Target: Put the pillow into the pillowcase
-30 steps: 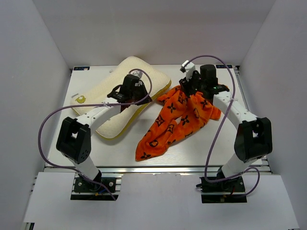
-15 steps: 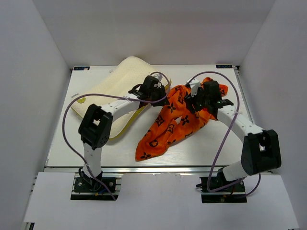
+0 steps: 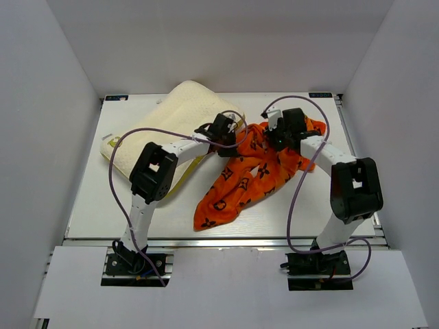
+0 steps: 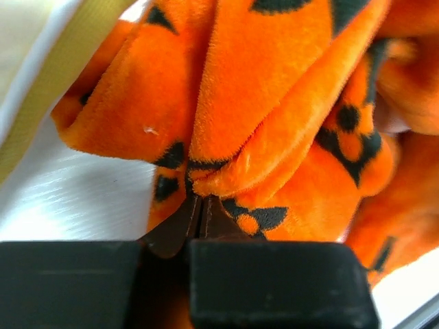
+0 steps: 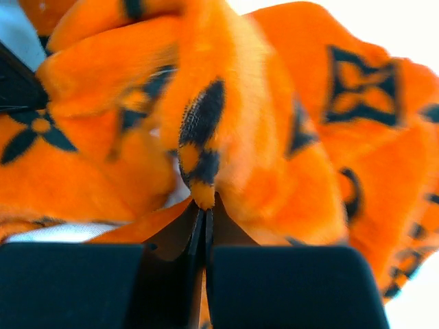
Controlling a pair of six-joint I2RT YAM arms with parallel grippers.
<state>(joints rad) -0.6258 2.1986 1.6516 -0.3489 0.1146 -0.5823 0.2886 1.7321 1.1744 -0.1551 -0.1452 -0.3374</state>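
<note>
The pillowcase [image 3: 247,175] lies on the table [image 3: 89,205] right of centre, its loose tail trailing toward the arm bases and its bunched far end under the two grippers. It is plush, light and floppy, so it should sag and fold wherever it is not held; a grip is best taken on the hem of the opening, one side per arm, so the mouth can be pulled wide. The left gripper [image 4: 202,205] is pressed together on a fold of the orange fabric at its left far edge, just beside the pillow's yellow band. The right gripper [image 5: 206,212] is likewise squeezed tight, nipping a ridge of the cloth in the middle of its far part. Beyond them, far left, lies the pillow [image 3: 164,127]: thick foam, bulky, springy, likely to drag against the fabric.

A second ago the left gripper hovered over the pillow and only the right was at the cloth, with both less tightly closed; since then the left arm has swung across to the pillowcase
</note>
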